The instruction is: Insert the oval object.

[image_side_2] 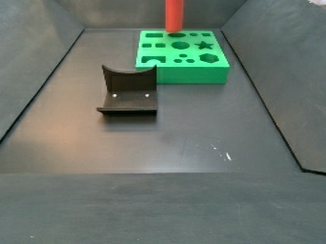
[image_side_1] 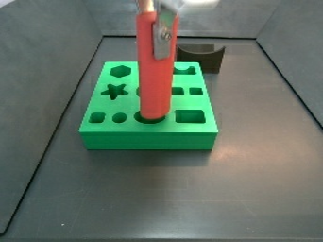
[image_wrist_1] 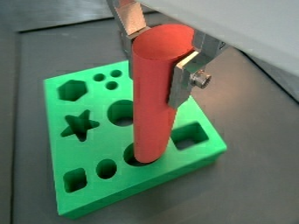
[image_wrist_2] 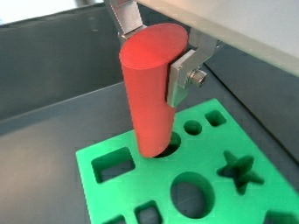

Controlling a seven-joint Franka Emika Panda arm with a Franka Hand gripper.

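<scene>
The tool hangs directly above the green block, fingers clamped on the oval object's top — the peg upright, its foot just above a block hole.

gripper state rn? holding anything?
Gripper: closed on the red oval peg, upright above the green block, its lower end at a hole in the block.

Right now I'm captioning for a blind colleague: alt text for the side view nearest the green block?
The tool holds a tall red oval peg upright, its lower end just above a hole of the green block. A dark fixture stands behind the block on the dark floor.
</scene>
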